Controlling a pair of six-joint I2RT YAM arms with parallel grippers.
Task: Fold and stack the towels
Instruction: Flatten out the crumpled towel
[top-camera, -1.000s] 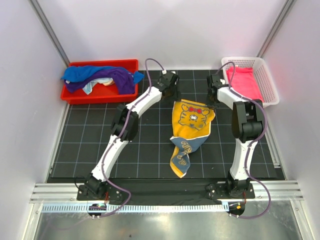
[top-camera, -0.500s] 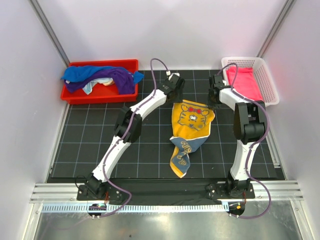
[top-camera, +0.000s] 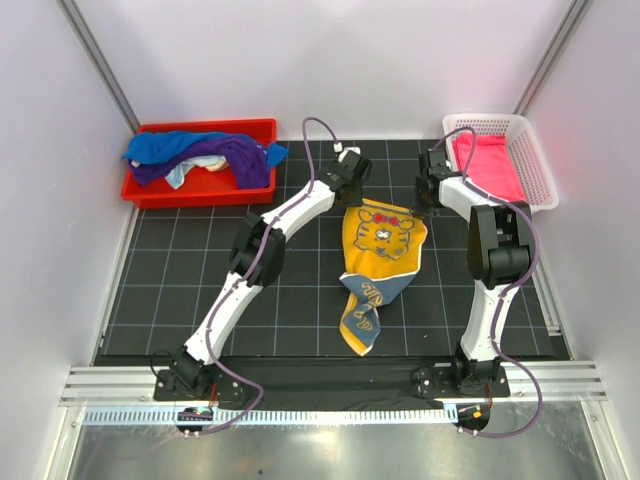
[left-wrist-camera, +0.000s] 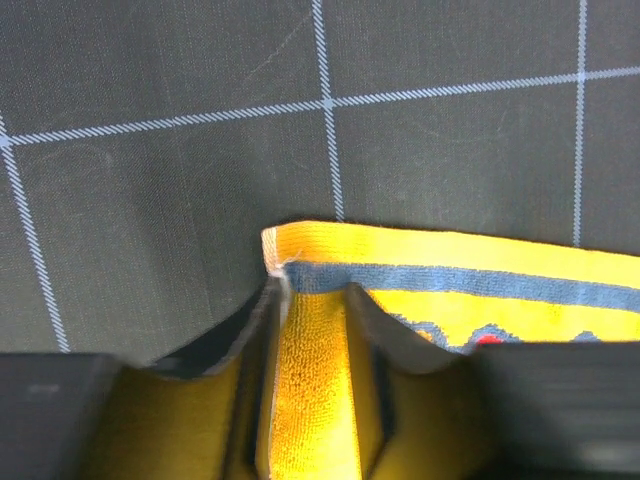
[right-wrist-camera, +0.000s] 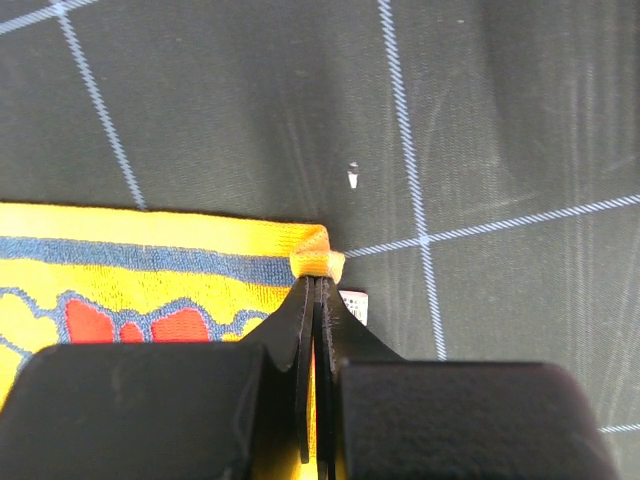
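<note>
Towel (right-wrist-camera: 150, 225) tag (right-wrist-camera: 352, 304): right wrist view only

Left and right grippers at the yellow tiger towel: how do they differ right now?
The left gripper has its fingers apart; the right gripper is shut. Between the left gripper's fingers the yellow tiger towel lies flat, while the right gripper's tips pinch its corner into a small raised fold. Both sit at far corners of the same towel.

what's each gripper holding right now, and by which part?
Right gripper is shut on the yellow towel, pinching its far right corner. Left gripper holds nothing yet: its fingers straddle the towel's far left corner, open.
</note>
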